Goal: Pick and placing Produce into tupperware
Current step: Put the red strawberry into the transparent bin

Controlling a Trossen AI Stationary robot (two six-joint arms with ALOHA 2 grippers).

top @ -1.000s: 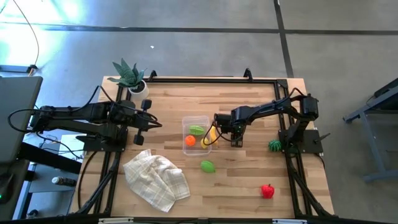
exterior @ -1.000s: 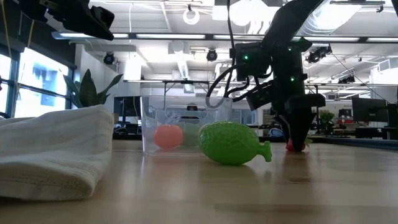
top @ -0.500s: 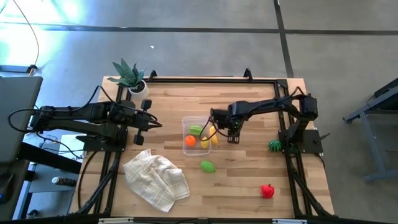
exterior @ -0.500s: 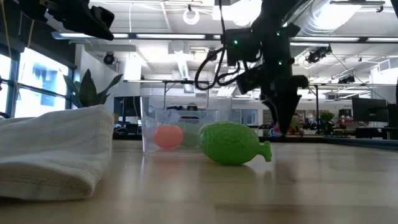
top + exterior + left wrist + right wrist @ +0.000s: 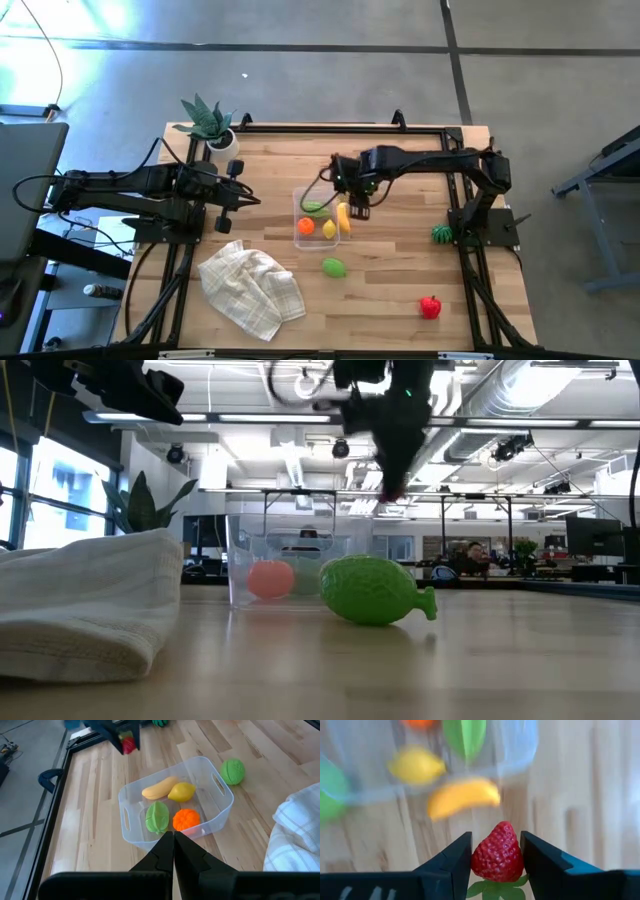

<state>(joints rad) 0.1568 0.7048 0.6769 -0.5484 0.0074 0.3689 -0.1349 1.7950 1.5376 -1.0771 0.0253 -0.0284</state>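
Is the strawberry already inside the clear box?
No, the strawberry is pinched between the right gripper's fingers, outside the clear box, which holds other toy fruits.

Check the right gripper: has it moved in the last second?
Yes. The right gripper, holding the strawberry, has lifted off the table and shifted toward the tub.

Your right hand (image 5: 360, 207) holds the strawberry (image 5: 498, 853) above the surface (image 5: 400, 270), just beside the tupperware (image 5: 300, 205); the banana (image 5: 343, 217) lies beneath it.
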